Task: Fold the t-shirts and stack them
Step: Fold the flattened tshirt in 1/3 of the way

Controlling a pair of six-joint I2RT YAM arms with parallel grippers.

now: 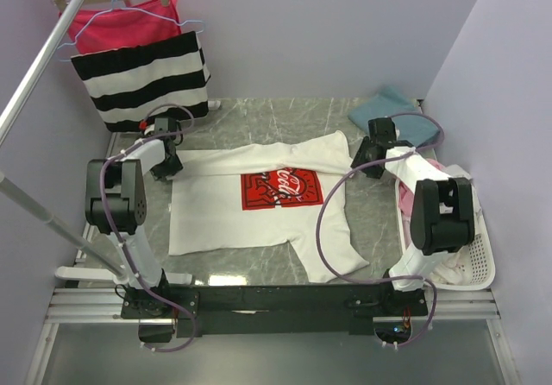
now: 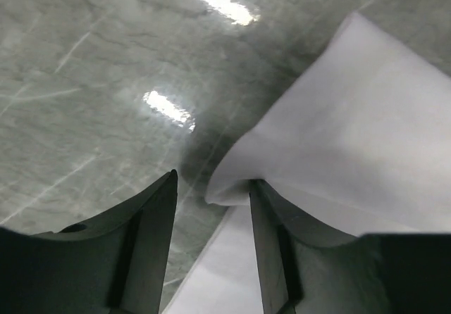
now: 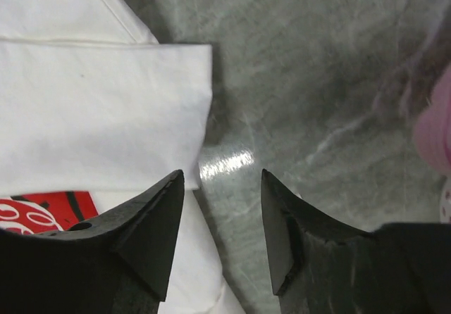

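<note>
While the white t-shirt [image 1: 224, 221] lies spread on the table [image 1: 259, 122], the left gripper [image 2: 211, 180] stands parted and empty over one hem corner, the right gripper [image 3: 222, 177] likewise just beside the shirt's other end.

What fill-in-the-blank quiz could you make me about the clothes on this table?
The white t-shirt spread on the table bears a square logo coloured ___.
The teal-blue t-shirt lies at the table's far ___ corner.
The hanging garment at far left has black and white ___.
Missing words: red; right; stripes.
</note>
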